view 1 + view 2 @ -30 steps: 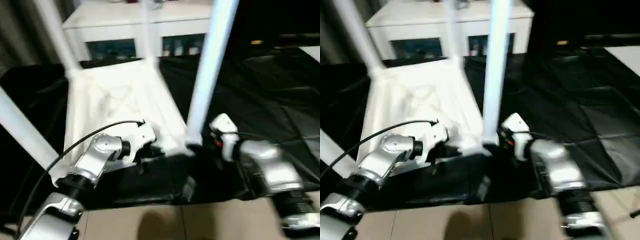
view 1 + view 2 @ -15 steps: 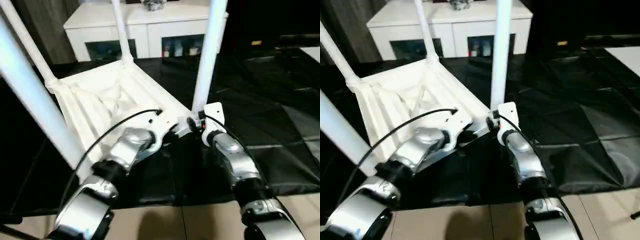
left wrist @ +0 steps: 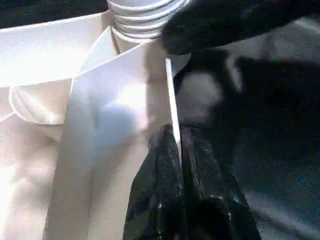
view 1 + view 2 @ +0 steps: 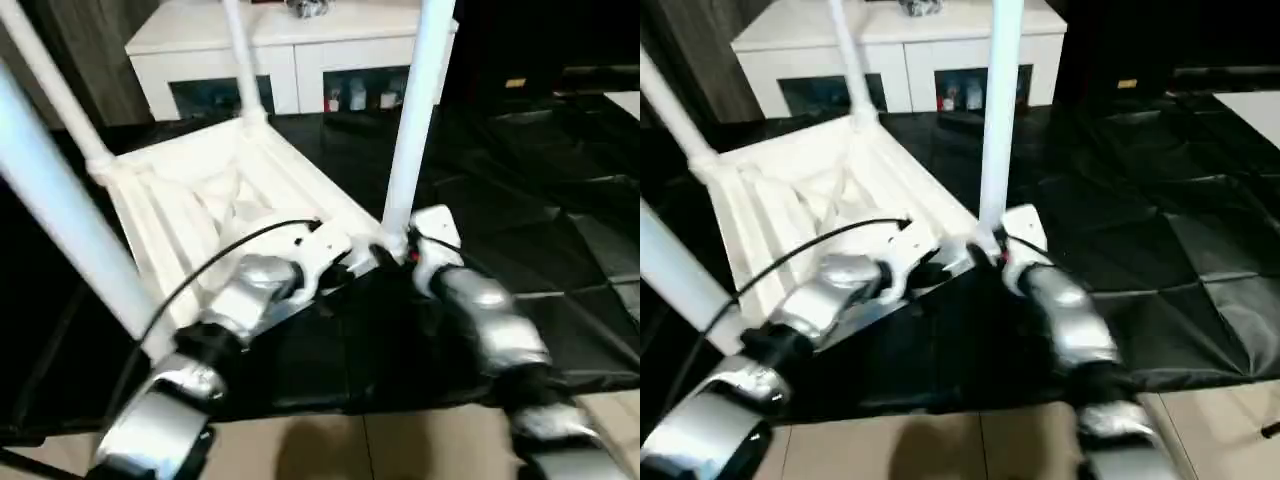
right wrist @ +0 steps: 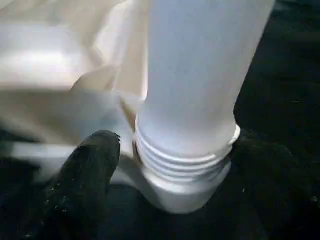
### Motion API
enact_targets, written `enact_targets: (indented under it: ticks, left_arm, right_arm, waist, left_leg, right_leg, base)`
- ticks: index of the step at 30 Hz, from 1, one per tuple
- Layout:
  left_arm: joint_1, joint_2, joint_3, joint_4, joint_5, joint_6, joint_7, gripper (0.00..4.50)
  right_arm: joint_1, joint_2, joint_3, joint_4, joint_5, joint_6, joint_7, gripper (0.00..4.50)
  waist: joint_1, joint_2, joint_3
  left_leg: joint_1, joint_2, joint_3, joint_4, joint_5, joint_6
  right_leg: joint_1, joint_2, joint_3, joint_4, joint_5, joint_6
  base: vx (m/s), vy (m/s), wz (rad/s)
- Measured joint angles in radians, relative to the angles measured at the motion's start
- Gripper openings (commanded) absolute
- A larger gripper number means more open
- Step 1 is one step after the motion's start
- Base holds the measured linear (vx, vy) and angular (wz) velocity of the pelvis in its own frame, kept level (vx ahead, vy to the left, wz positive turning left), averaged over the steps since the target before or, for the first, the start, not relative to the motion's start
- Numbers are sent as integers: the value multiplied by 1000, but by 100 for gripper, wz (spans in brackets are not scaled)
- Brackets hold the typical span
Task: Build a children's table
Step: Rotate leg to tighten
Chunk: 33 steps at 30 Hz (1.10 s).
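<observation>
The children's table lies upside down on a black mat, its white ribbed underside (image 4: 200, 190) up and several white legs standing from the corner sockets. My left gripper (image 3: 172, 132) is shut on the thin rim of the tabletop (image 3: 120, 100), just beside the near right corner. The near right leg (image 4: 415, 110) rises from that corner, and its threaded base (image 5: 185, 165) sits in the socket. My right gripper (image 5: 185, 145) straddles this base, open, with one black finger (image 5: 95, 170) a little apart from the threads. In the left eye view both grippers meet at that corner, left gripper (image 4: 347, 268) and right gripper (image 4: 397, 250).
A white cabinet (image 4: 300, 60) with glass doors stands behind the table. The black mat (image 4: 520, 150) spreads to the right. Tan floor tiles (image 4: 400, 450) run along the near edge. Another leg (image 4: 60, 220) slants up close to my left arm.
The table has turned. My arms have drawn in to the near right corner, and the right forearm has shifted slightly right in the last half second. The left grip on the rim holds.
</observation>
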Motion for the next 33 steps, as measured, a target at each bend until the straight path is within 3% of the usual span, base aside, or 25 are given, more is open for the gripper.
enact_targets:
  ticks: [5,9,15,16,18,26,33]
  left_arm:
    - [75,90,-28,-103,-38,-60,-199,0]
    - [100,103,-48,-154,-60,-52,-273,0]
    - [114,126,-48,-178,-66,-50,-305,0]
    - [114,128,-47,-178,-66,-51,-305,0]
    - [114,129,-45,-178,-66,-51,-305,0]
    - [114,130,-45,-178,-66,-53,-302,0]
    - [114,129,-45,-176,-65,-58,-300,0]
  right_arm:
    - [103,-161,35,-173,72,17,257,380]
    - [102,-178,42,-210,98,16,340,380]
    - [102,-206,58,-210,115,24,398,380]
    - [101,-209,64,-208,114,24,407,355]
    - [99,-215,71,-206,110,23,423,355]
    - [90,-234,84,-191,91,-3,439,274]
    - [88,-238,86,-185,90,-11,442,262]
  waist:
    - [31,1,0]
    - [48,2,0]
    - [46,1,0]
    - [46,0,0]
    - [46,0,1]
    - [47,-1,1]
    - [48,0,0]
  left_leg:
    - [0,0,0,0,0,0]
    - [0,-1,2,1,0,0]
    - [0,-2,4,1,0,0]
    - [0,-2,4,1,0,0]
    - [0,-1,4,1,0,0]
    - [0,-1,4,1,0,0]
    - [0,-2,4,2,0,0]
  right_leg:
    - [1,0,1,0,0,0]
    - [2,-2,2,0,0,0]
    - [1,-3,3,0,0,0]
    - [1,-3,3,1,0,0]
    - [1,-3,3,1,0,0]
    - [1,-3,3,1,0,0]
    - [1,-3,3,1,0,0]
  base:
    - [0,0,0]
    - [0,0,0]
    - [0,0,0]
    - [0,0,0]
    - [0,0,0]
    - [0,0,0]
    - [0,0,0]
